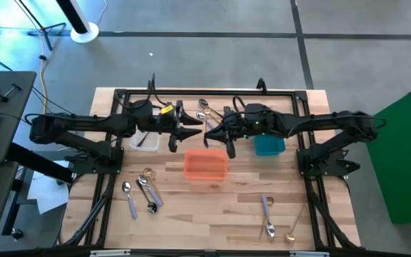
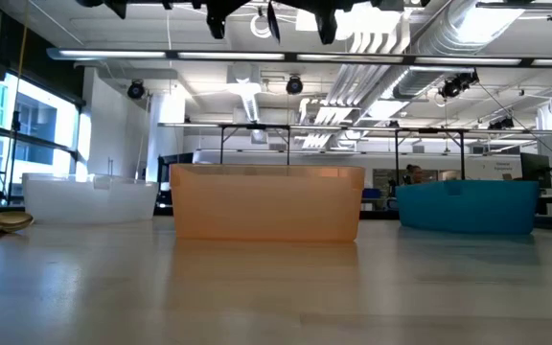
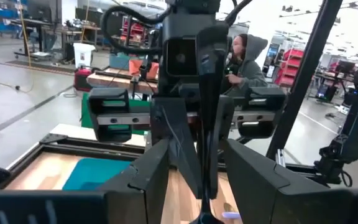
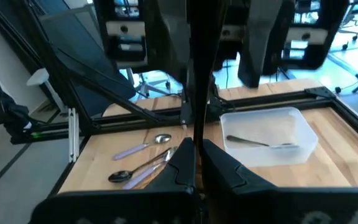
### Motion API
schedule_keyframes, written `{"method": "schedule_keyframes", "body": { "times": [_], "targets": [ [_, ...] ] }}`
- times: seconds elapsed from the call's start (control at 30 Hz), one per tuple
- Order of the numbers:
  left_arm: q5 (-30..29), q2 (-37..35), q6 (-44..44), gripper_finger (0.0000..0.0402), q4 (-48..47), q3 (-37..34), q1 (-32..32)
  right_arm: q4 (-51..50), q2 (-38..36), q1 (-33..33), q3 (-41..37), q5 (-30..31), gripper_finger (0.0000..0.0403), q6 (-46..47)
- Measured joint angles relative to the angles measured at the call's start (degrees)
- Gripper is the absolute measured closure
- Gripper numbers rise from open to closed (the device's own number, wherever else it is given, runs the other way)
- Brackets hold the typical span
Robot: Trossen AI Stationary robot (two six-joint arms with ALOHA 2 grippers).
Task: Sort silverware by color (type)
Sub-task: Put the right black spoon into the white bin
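My two grippers meet high above the orange bin (image 1: pixel 205 165). My right gripper (image 4: pixel 196 146) is shut on a glossy black spoon (image 4: pixel 196 93) that stands upright. My left gripper (image 3: pixel 197 146) faces it, open, its fingertips close to that spoon (image 3: pixel 207 118) without touching it. Another black spoon (image 4: pixel 260 142) lies inside the clear bin (image 1: pixel 146 140). Spoons lie on the table's far side. Several more spoons (image 1: pixel 141 189) lie near left, and three (image 1: pixel 268 214) near right. My right gripper pinches the black spoon's thin shaft (image 4: pixel 194 134) between its two shut fingers. The fingers come roughly level from the table's right and lie across the spoon. The spoon stands upright, lifted clear of the table and bins. Which end is up I cannot tell.
The teal bin (image 1: pixel 268 146) stands right of the orange one, under my right arm. A black metal frame (image 1: pixel 120 93) borders the table. A person in a hood (image 3: pixel 247 56) sits in the room beyond. Bare wood lies in front of the bins.
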Motion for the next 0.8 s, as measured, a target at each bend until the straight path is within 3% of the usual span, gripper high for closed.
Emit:
{"method": "schedule_keyframes", "body": {
  "times": [0.6,0.8],
  "targets": [
    [-0.27,5.01,0.97,0.026,1.6,3.49,-0.32,-0.43,0.35,0.0,-0.04,-0.47,0.0403,0.02],
    [-0.25,4.94,1.0,0.0318,1.7,3.49,-0.26,-0.46,0.35,-0.01,-0.04,-0.39,0.0403,0.0]
  ]
}}
